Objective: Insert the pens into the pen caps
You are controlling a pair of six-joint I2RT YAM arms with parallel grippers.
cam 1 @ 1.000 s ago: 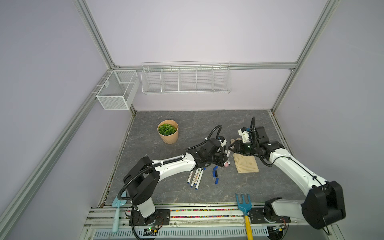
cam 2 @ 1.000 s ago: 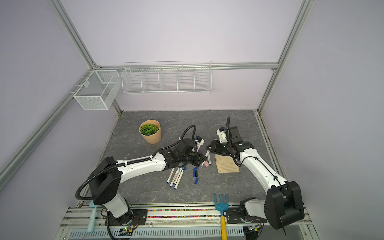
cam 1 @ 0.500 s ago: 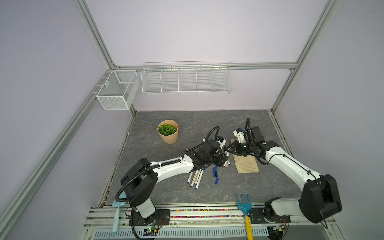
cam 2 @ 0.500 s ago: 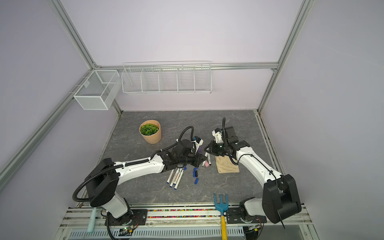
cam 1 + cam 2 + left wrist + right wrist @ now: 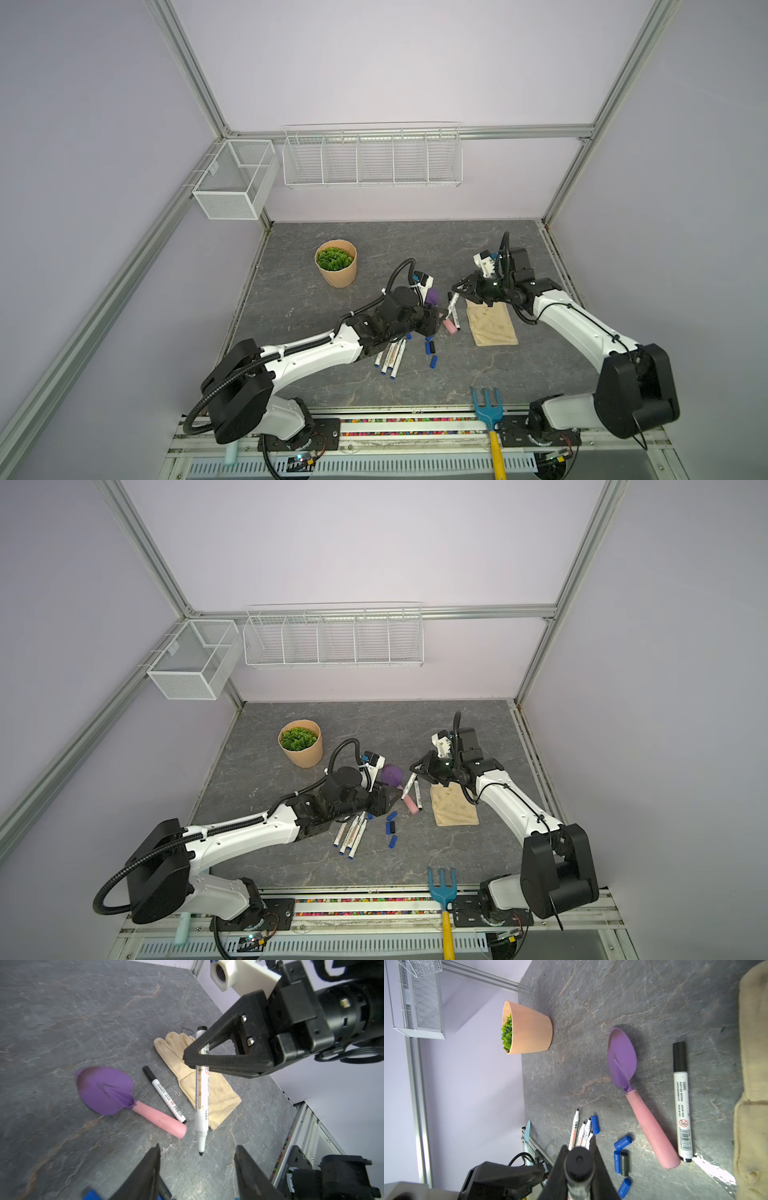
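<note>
While the right hand [image 5: 191, 1058] clamps an uncapped pen [image 5: 201, 1101] by its upper barrel and holds it clear of the tabletop [image 5: 62, 1022], we see the bare nib pointing down between the spread, empty jaws of the left hand [image 5: 197, 1147]. We judge this a hand-over of the pen from the left hand to the right. One black-capped pen [image 5: 682, 1105] lies between the purple trowel [image 5: 623, 1059] and the glove [image 5: 220, 1095]. The right wrist view gives us the loose caps [image 5: 623, 1142], blue with one black, beside the cluster of bare pens [image 5: 581, 1130]. In both top views the left arm [image 5: 316, 357] covers part of that cluster. Only the left wrist view shows the exposed nib and the left jaws holding nothing.
</note>
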